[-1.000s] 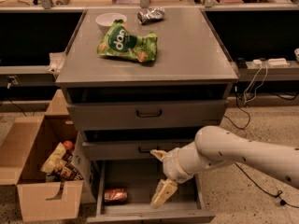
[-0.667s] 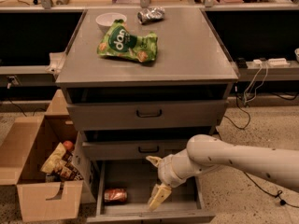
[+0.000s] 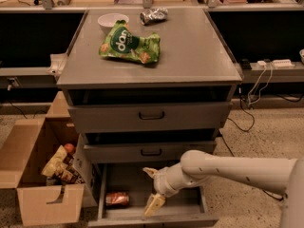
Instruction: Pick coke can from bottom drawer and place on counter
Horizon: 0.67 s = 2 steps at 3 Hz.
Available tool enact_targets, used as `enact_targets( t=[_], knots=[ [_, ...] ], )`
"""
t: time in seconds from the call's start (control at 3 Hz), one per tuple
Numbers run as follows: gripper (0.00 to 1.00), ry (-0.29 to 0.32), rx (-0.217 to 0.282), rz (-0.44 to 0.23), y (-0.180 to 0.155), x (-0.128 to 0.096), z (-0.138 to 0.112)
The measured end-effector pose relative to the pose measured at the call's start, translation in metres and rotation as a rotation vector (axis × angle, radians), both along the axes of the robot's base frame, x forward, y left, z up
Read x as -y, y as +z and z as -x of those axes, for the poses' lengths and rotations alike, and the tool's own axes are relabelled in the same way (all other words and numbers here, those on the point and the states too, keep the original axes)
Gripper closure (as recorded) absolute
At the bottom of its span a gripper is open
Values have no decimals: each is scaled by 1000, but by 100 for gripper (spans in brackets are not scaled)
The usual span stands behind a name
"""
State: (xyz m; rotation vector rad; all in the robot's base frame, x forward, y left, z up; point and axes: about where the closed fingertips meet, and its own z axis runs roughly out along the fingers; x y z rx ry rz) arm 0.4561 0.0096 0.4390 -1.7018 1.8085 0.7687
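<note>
The coke can [image 3: 117, 199] is lying on its side in the open bottom drawer [image 3: 183, 207], just left of the gripper [image 3: 151, 189], which is hanging inside it, spread wide and empty. The reach is underway; the next move is calling for a leftward shift to straddle the can, with the tabletop [image 3: 199, 56] waiting above.

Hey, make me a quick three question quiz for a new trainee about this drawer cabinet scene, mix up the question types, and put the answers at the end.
1. True or false: the coke can lies on its side in the open bottom drawer.
2. Where is the gripper? A: above the counter. B: over the bottom drawer, to the right of the can in the picture, apart from it. C: clamped on the can.
3. Of the three things on the counter, which lies nearest its front edge?

Key: 1 true. 2 B, with its fingers open. 3 the green snack bag; the white bowl and the silver can sit farther back.
</note>
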Motion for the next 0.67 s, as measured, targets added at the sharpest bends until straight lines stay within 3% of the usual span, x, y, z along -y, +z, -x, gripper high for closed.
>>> enact_targets(
  t=[0.33, 0.67],
  knots=[
    [0, -3, -12, -48, -30, -16, -9],
    [0, -24, -51, -136, -65, -35, -12]
  ],
)
